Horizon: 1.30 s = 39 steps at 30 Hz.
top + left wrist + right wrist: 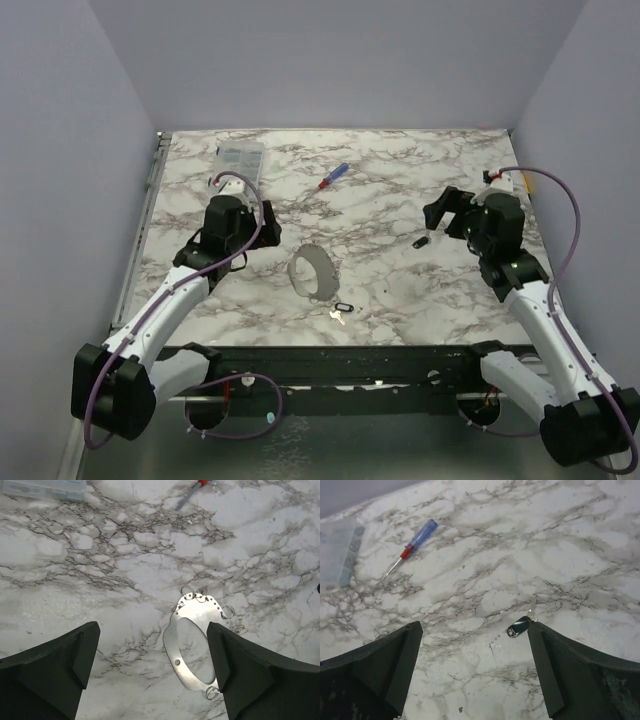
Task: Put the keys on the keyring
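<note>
Keys lie loose on the counter: one by the front edge, just before the keyring, which the released, empty left hand faces, probably to grip it. The other key, farther out, lies ahead of the released right hand, so each arm seems lined up on its own piece.

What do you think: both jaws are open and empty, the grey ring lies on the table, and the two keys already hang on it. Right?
Not quite: no key is on the ring yet. The top view shows one key lying loose on the table just in front of it, and the other key off to the right. The rest is right.
</note>
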Motion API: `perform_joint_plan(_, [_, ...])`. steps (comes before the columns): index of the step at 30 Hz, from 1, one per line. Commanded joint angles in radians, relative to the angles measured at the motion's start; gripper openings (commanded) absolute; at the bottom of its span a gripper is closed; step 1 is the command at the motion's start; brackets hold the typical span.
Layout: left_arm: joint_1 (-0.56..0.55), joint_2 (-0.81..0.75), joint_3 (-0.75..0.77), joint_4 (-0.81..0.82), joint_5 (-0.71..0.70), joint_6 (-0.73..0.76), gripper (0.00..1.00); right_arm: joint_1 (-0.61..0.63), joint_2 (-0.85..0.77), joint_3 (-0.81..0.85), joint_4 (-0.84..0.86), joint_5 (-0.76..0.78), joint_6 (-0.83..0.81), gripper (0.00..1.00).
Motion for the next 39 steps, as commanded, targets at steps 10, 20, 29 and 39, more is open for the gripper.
perform_joint_plan(10, [-0.157, 0.048, 0.044, -0.035, 0.086, 0.154, 0.85, 0.001, 0.083, 0.157, -0.112, -0.112, -0.052, 1.00])
perform_joint_plan(20, [-0.328, 0.099, 0.046, -0.032, 0.097, 0.225, 0.69, 0.019, 0.136, 0.106, -0.065, -0.470, -0.088, 0.95])
perform_joint_plan(29, [-0.340, 0.164, 0.066, -0.033, 0.058, 0.215, 0.65, 0.289, 0.224, 0.078, -0.098, -0.360, -0.128, 0.94])
perform_joint_plan(39, [-0.339, 0.161, 0.064, -0.030, -0.017, 0.209, 0.61, 0.430, 0.388, 0.096, -0.021, -0.243, -0.115, 0.84])
